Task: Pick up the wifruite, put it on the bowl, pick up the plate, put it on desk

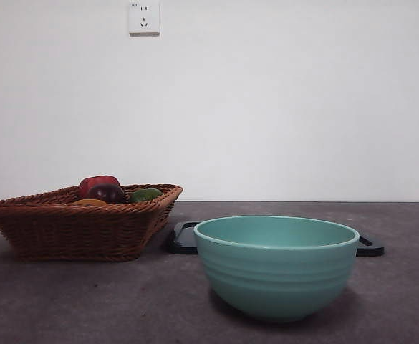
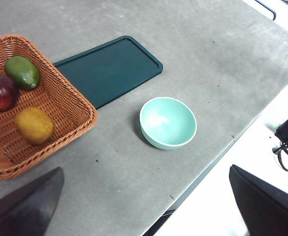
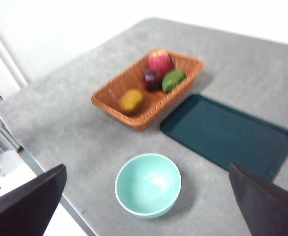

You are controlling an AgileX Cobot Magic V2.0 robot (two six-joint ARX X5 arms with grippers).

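Both my hands hang high above the worktop (image 2: 222, 59), neither touching anything. My left hand (image 2: 146, 206) has its jaws spread wide with nothing between them; my right hand (image 3: 146, 206) is likewise spread and bare.

The wifruite (image 2: 34, 125) lies inside the wicker basket (image 1: 80, 229), against the woven floor near one long wall. In the front view only the green top of it shows above the basket rim. With the basket's centre as the dial in the front view, the dark purple-red fruit (image 1: 107, 193) sits at about 12 o'clock, the wifruite at about 2 o'clock, and a red fruit (image 1: 97, 183) is behind the purple one.

The bowl (image 1: 276, 266) stands upright on the worktop, empty, apart from the basket. In the front view it is at about 4 o'clock from the basket. A dark green tray (image 2: 109, 69) lies flat just beside the basket, behind the bowl.
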